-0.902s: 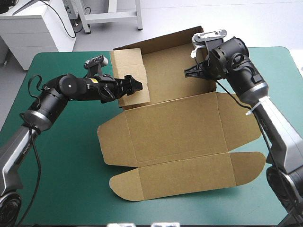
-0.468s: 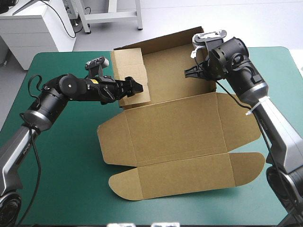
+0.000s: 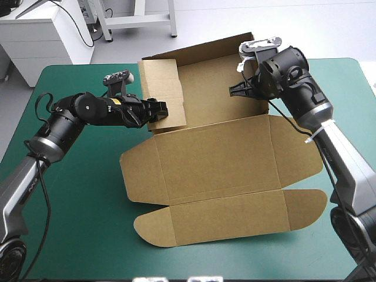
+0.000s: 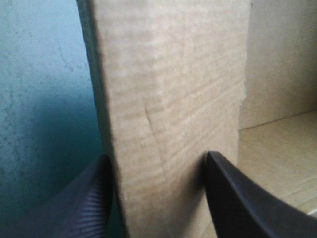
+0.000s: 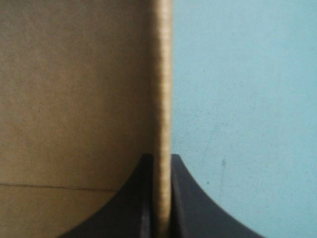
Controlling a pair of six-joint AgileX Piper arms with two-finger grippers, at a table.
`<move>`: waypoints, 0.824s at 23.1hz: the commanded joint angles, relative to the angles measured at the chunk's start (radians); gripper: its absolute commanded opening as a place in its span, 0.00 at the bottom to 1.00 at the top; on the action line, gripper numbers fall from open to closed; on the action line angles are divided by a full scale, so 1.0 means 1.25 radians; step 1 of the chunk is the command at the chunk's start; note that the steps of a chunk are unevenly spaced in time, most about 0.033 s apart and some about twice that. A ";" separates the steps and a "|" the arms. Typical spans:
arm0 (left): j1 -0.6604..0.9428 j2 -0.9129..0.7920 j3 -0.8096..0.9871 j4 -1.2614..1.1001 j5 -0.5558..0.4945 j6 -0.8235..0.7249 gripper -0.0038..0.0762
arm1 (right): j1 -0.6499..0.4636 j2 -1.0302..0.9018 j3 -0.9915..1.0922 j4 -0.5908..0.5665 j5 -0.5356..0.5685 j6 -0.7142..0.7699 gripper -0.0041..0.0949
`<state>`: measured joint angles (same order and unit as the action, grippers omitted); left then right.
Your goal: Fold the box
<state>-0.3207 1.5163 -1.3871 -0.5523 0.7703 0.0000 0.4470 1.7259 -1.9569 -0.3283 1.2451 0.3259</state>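
Right gripper (image 3: 236, 91) was clamped nearly closed on the upright board edge at the far right corner of the brown cardboard box (image 3: 223, 158). Under the box lay the teal-green table cover (image 3: 76, 205), with the box near its middle. The box's far wall (image 3: 217, 70) stood raised, while its rounded near flap (image 3: 229, 220) lay flat. At the box's far left corner, the left gripper (image 3: 160, 109) held its black fingers (image 4: 84, 198) wide apart, straddling the raised side flap (image 3: 164, 88).
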 commanded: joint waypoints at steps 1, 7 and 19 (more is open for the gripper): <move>-0.006 -0.032 -0.029 0.003 -0.018 0.000 0.37 | -0.003 -0.037 -0.022 -0.017 0.004 -0.002 0.02; -0.006 -0.007 -0.029 -0.001 0.004 -0.004 0.04 | -0.003 -0.037 -0.022 -0.013 0.004 -0.002 0.02; -0.006 0.079 -0.209 0.133 0.209 -0.143 0.04 | -0.003 -0.029 -0.022 -0.010 0.004 0.017 0.02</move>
<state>-0.3197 1.6114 -1.5476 -0.3748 0.9545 -0.1529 0.4459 1.7273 -1.9559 -0.3091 1.2458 0.3328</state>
